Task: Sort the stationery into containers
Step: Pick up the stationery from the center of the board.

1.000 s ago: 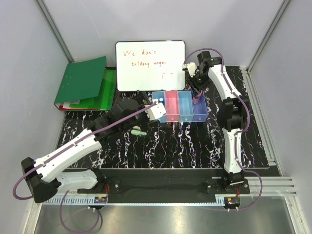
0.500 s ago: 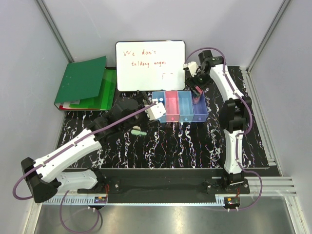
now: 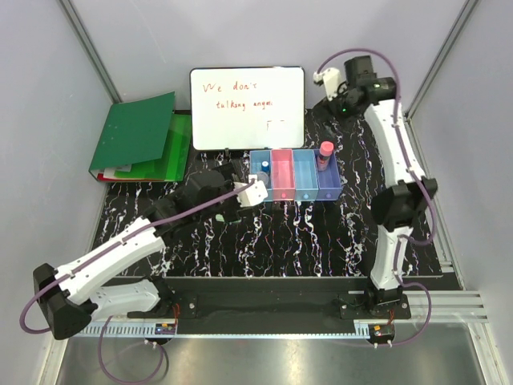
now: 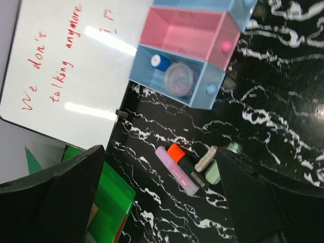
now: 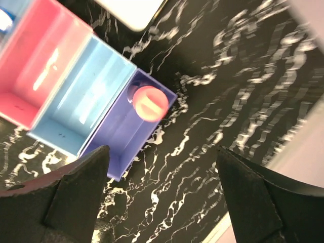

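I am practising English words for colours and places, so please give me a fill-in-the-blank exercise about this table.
1. The pink-capped marker stands upright in the ____ bin.
2. The small bottle has a ____ cap.
3. The pink bin is ____.
4. The whiteboard bears ____ writing.
Missing words: purple; blue; empty; red.

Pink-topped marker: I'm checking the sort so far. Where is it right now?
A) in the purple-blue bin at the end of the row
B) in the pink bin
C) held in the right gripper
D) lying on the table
A: the right wrist view shows the pink-topped marker standing inside the purple-blue bin, at the end of the row beside a light blue bin.
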`<state>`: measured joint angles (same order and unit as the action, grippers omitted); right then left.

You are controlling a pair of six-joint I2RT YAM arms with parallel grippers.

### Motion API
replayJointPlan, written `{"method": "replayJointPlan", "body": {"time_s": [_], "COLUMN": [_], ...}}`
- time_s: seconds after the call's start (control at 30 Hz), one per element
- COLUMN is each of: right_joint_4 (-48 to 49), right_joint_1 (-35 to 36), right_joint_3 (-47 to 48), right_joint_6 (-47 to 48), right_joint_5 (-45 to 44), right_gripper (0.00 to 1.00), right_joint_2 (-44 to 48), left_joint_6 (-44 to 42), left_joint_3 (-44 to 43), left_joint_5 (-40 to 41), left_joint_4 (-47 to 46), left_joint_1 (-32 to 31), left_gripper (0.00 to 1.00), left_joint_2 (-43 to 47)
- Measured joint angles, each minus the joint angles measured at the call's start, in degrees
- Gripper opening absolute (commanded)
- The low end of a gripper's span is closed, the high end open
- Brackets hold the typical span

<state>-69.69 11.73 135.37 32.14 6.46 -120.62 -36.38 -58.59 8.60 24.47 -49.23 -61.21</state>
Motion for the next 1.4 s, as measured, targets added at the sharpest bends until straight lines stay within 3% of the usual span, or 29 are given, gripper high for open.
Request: {"method": "replayJointPlan", "body": {"time_s": [0.37, 0.67, 1.1, 1.4], "right_joint_4": [4.0, 3.8, 4.2, 4.7], "right_joint_1": [0.0, 0.1, 0.1, 0.1], "right_joint_3": [-6.9, -14.5, -20.5, -20.7], "right_joint_6": [-4.7, -4.5, -4.7, -4.5], "right_joint_5": [-1.5, -3.2, -4.5, -6.1], "right_gripper": [0.95, 0.95, 0.95, 0.95], "right_joint_2": [27.2, 30.7, 32.7, 32.9], "left_joint_6": [-13.4, -25.7, -31.6, -38.9], "left_joint_3": [9.9, 18.3, -0.2, -1.7], "left_joint_5": [-4.6, -9.6, -18.7, -22.5], "left_joint_4": [2.6, -2.0, -1.2, 2.3], "left_joint_1": [2.2, 6.5, 17.2, 19.1], "left_gripper": [0.99, 0.97, 0.96, 0.96], "left_joint_2": [-1.6, -7.4, -27.3, -31.7]}}
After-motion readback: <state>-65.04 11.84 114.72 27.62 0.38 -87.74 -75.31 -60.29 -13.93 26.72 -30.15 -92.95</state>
